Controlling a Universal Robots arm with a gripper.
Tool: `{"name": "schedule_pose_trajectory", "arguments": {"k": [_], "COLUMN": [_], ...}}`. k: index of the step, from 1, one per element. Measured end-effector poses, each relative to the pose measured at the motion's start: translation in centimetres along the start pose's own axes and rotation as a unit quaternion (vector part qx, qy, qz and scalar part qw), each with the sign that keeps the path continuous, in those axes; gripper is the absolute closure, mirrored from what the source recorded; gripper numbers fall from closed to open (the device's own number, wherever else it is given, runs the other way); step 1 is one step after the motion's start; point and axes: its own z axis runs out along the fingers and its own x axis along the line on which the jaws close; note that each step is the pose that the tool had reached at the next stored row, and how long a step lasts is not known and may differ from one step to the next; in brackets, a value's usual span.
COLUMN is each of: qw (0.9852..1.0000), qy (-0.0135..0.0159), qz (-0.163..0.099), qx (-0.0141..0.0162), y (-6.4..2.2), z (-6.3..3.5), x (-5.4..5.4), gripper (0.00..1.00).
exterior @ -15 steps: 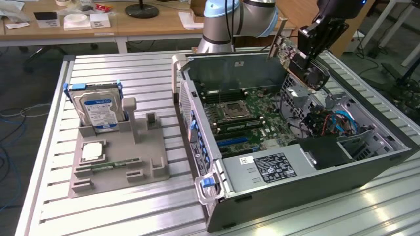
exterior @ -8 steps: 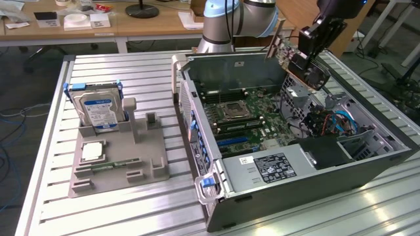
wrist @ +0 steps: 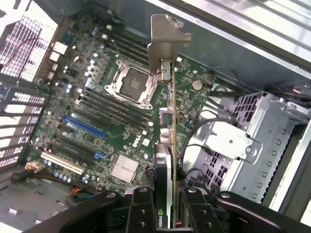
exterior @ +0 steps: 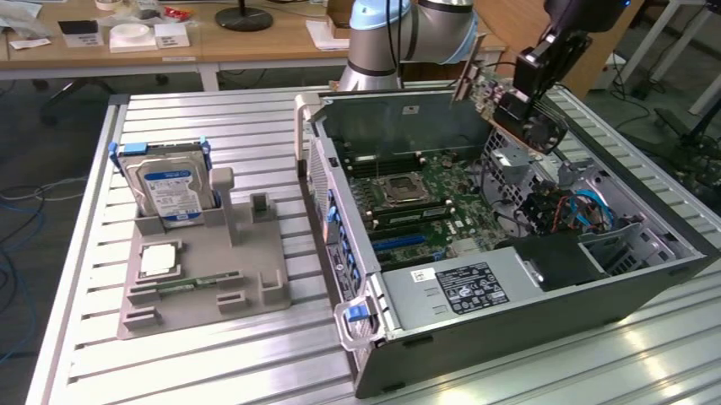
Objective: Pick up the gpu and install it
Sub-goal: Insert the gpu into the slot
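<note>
A: The tool [exterior: 524,84], is it clenched or released?
B: Clenched on the gpu [exterior: 536,120]. In the wrist view its fingers [wrist: 141,213] press on either side of the card. The card runs edge-on between them, with its silvery bracket [wrist: 165,46] at the far end.
A: And where is the gpu?
B: In the air and tilted, over the far corner of the open computer case [exterior: 507,329] at the exterior view's right. It is clear of the motherboard [exterior: 434,221].
A: Take me across the worktop [exterior: 225,126], starting from the exterior view's left.
B: Near that left edge sits a grey holder [exterior: 203,295]. A blue-labelled hard drive [exterior: 169,190] stands upright at its far end. A square processor chip [exterior: 158,257] lies flat nearer the front, with a green memory stick [exterior: 201,283] just beside it.
A: Then?
B: The case lies on its side, open upward, across the worktop's middle and right. On the motherboard there is a processor socket [exterior: 400,190], and a blue slot [exterior: 400,243] nearer the front edge. A silvery box with a black label [exterior: 468,287] fills the case's near side. Blue cables [exterior: 586,207] curl at its right end.
</note>
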Motion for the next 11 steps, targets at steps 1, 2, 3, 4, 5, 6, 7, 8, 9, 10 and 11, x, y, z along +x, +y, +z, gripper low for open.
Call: {"name": "schedule_pose_trajectory", "arguments": {"k": [1,2,3,4,5,6,7,8,9,10,11], "qw": [1.0000,0.9999,0.9999,0.9997,0.9996,0.9995,0.9992,0.9989,0.9986,0.9982,0.9978], "qy": [0.0004,0.0008,0.0013,0.0017,0.0020,0.0025,0.0029,0.0034,0.0039,0.0045,0.0050], "qz": [-0.006,-0.012,-0.017,-0.023,-0.027,-0.033,-0.039,-0.046,-0.052,-0.059,-0.067], "qx": [-0.0001,-0.0002,-0.0003,-0.0004,-0.0004,-0.0005,-0.0006,-0.0007,-0.0008,-0.0009,-0.0010], "y": [0.00,0.00,0.00,0.00,0.00,0.00,0.00,0.00,0.00,0.00,0.00], "z": [0.00,0.00,0.00,0.00,0.00,0.00,0.00,0.00,0.01,0.00,0.01], "x": [0.00,0.00,0.00,0.00,0.00,0.00,0.00,0.00,0.00,0.00,0.00], "gripper": [0.73,0.73,0.73,0.73,0.73,0.73,0.73,0.73,0.73,0.73,0.73]}}
